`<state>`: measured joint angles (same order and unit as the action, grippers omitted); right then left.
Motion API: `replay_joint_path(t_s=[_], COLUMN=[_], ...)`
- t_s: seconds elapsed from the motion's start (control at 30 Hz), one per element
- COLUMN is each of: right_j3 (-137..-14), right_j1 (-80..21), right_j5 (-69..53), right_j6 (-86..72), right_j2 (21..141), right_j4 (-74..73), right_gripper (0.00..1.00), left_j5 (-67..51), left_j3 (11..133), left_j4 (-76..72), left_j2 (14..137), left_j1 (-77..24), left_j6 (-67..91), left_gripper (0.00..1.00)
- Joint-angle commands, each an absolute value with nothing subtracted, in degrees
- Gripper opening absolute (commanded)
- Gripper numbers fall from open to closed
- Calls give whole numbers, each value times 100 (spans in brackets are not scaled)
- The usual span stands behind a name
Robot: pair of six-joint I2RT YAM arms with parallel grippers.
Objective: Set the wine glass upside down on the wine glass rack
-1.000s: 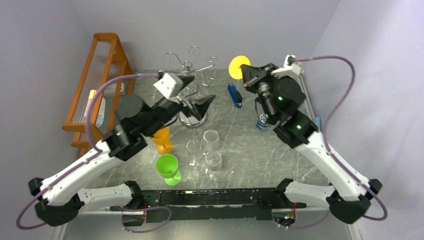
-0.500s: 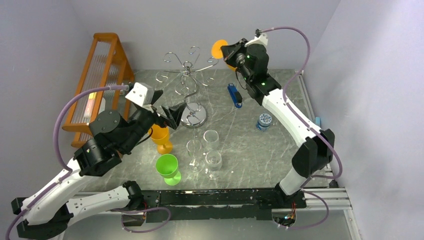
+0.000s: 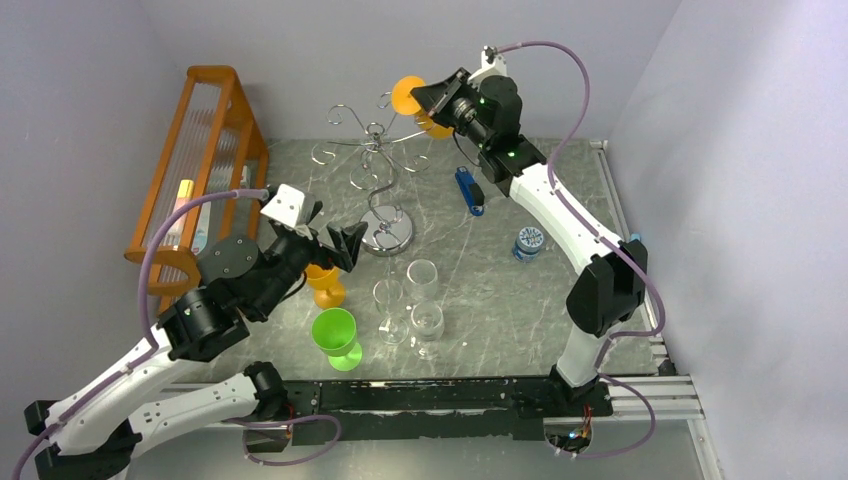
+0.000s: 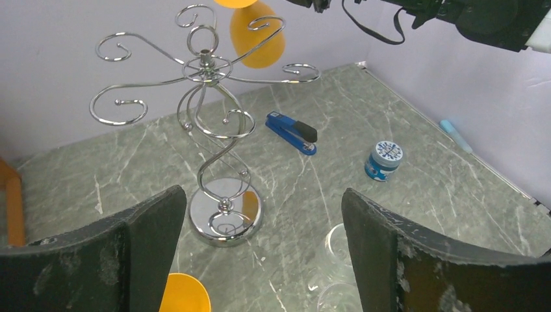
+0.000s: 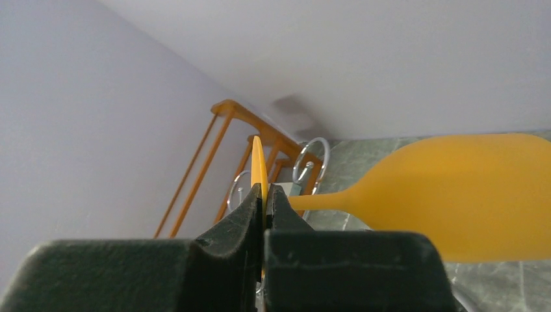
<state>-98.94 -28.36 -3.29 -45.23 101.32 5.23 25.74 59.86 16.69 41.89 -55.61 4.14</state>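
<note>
Orange glass [image 4: 258, 42] held in the air beside the top of the rack [image 4: 225, 214], on the rack's far-right side. The right gripper [image 5: 266, 195] pinches the thin foot of the glass, jaws pressed together on the disc seen edge-on. The bowl hangs below the foot, tilted, level with the curled hook arms. Whether the bowl touches a hook cannot be told. The left gripper [image 4: 262, 201] hangs near the rack's base on the near-left side, jaws spread wide and holding nothing. On the table [image 3: 520, 310], nearer than the rack: a second orange glass [image 3: 325, 280] just under the left gripper, a green glass [image 3: 335, 333] nearer still, and three clear glasses [image 3: 422, 275] close together. Right of the rack lie a blue stapler [image 3: 469, 190] and, nearer and further right, a blue-lidded jar [image 3: 527, 243]. Left of the rack stands an orange shelf [image 3: 200, 150].
</note>
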Motion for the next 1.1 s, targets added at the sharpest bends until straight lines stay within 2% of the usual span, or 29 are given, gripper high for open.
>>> replay_joint_path(t_s=[0.0, 0.5, 1.07], right_j3=[-10177, -10246, -10029], right_j1=[-2830, -2835, -2826], right_j5=[-878, -1349, -543], right_j6=[-4760, -4809, -4646], right_j2=[10270, 10063, 9467], right_j4=[381, -478, -951], right_gripper=[0, 0, 0], left_j5=[2932, 3615, 3768], left_j3=[5898, 5470, 5464], left_j4=[1590, 1382, 1449], left_j2=[4120, 3779, 3792], left_j1=[-5572, -5572, -5572], left_j6=[528, 665, 733], left_gripper=[92, 92, 92])
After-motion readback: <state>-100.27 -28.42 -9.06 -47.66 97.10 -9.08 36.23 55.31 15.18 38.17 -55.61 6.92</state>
